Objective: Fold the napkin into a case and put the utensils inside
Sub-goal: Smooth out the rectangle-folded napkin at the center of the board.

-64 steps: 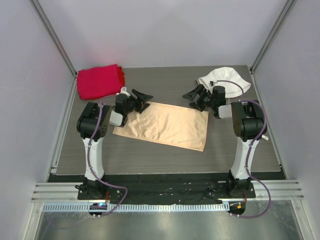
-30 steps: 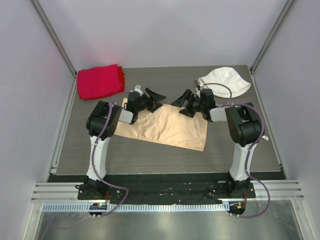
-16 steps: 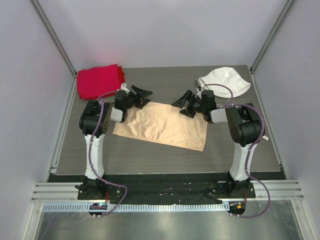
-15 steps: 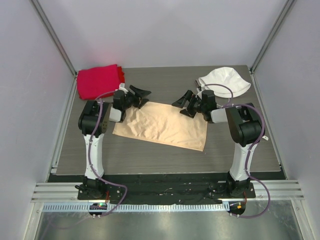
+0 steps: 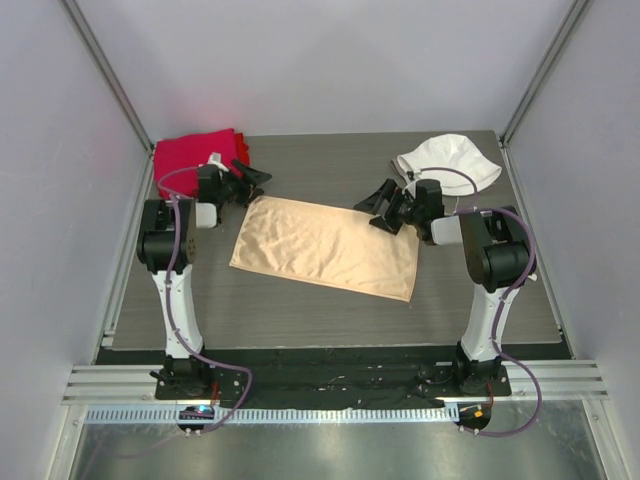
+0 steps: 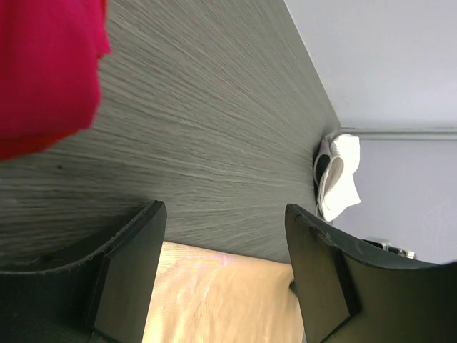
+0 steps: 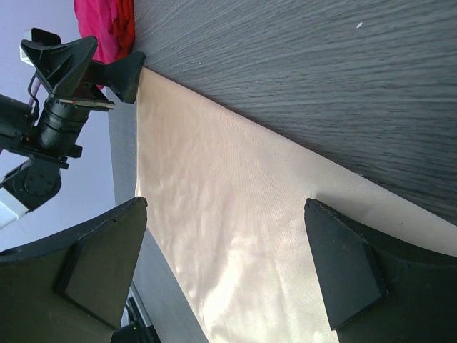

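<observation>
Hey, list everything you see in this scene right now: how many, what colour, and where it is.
napkin: one, shiny peach-tan, flat at mid-table
red cloth: one, red, far left corner
bucket hat: one, white, far right corner
table: one, dark grey wood grain, under everything
utensils: none in view
left hand: one, black, open, at the napkin's far left corner
right hand: one, black, open, over the napkin's far right corner

Wide-apart fingers (image 7: 93,264) over flat napkin (image 7: 214,214)
</observation>
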